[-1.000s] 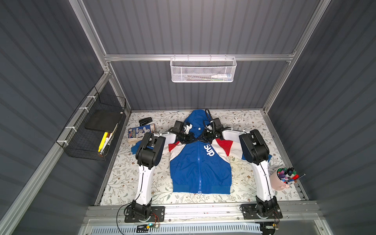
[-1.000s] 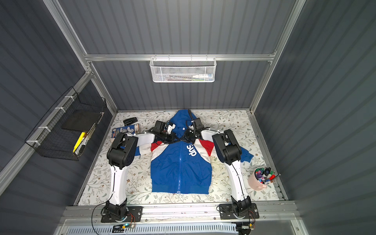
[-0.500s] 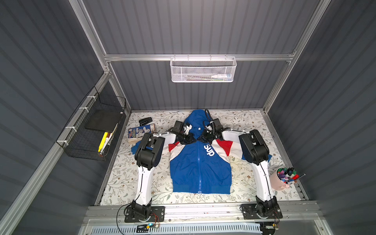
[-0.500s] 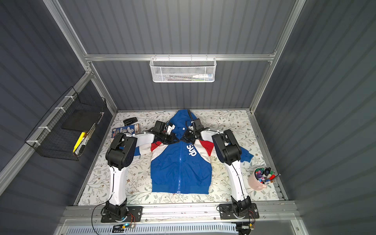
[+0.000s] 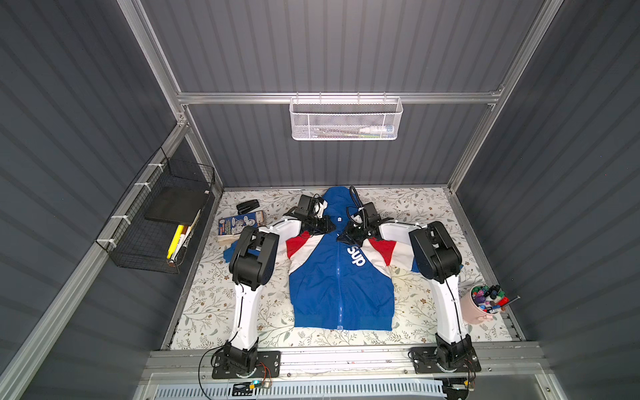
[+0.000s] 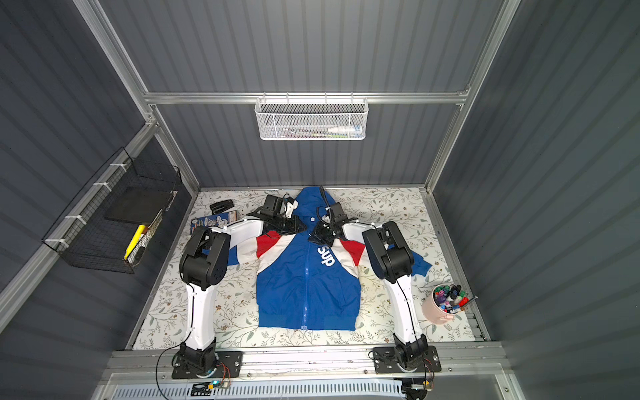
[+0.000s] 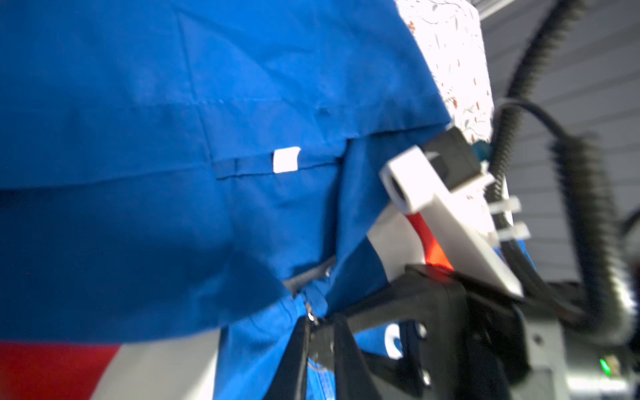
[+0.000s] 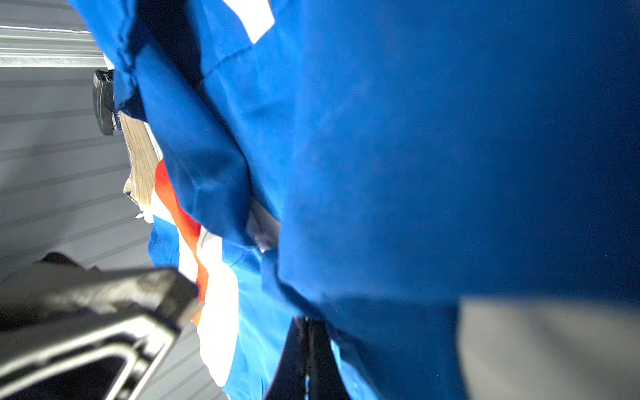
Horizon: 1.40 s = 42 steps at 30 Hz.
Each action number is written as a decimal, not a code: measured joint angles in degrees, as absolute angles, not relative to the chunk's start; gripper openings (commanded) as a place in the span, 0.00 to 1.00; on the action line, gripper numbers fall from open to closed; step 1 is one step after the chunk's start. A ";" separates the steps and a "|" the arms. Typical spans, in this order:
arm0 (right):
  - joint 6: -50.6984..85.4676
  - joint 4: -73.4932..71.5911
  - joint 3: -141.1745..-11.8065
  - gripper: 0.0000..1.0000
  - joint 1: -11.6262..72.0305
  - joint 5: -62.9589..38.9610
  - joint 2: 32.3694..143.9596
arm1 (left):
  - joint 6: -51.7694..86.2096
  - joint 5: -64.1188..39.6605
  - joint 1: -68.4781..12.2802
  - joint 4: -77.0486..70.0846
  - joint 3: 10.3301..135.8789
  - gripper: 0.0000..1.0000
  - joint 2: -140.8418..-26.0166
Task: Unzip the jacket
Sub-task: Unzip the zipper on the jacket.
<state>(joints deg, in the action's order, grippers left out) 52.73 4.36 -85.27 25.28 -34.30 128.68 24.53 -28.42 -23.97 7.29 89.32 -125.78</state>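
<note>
Where the right gripper (image 8: 307,327) sits clamped, jacket (image 8: 381,156) folds bury its tips — blurred.

White left arm (image 5: 247,308) and right arm (image 5: 448,311) — black joints (image 5: 254,258), black cables (image 5: 353,197), screwed black base plates (image 5: 246,363).

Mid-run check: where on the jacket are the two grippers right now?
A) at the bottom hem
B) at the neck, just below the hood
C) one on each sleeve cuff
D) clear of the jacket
B: in a top view the left gripper and right gripper meet at the neck of the jacket, just below the hood.
</note>
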 measured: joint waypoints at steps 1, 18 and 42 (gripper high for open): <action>52.90 4.32 -85.27 0.00 25.28 -34.33 128.68 | 24.77 -28.27 -23.99 7.31 89.97 0.15 -126.54; 53.58 4.51 -85.27 0.00 25.30 -34.30 128.68 | 26.22 -28.03 -23.97 6.81 92.31 0.11 -131.20; 51.48 6.00 -80.66 0.00 27.18 -31.46 124.75 | 26.83 -26.76 -23.97 3.33 89.86 0.01 -130.93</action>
<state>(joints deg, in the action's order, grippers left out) 51.48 6.00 -80.66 27.18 -31.46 124.75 26.83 -26.76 -23.97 3.33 89.86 -130.93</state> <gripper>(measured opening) 0.049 0.043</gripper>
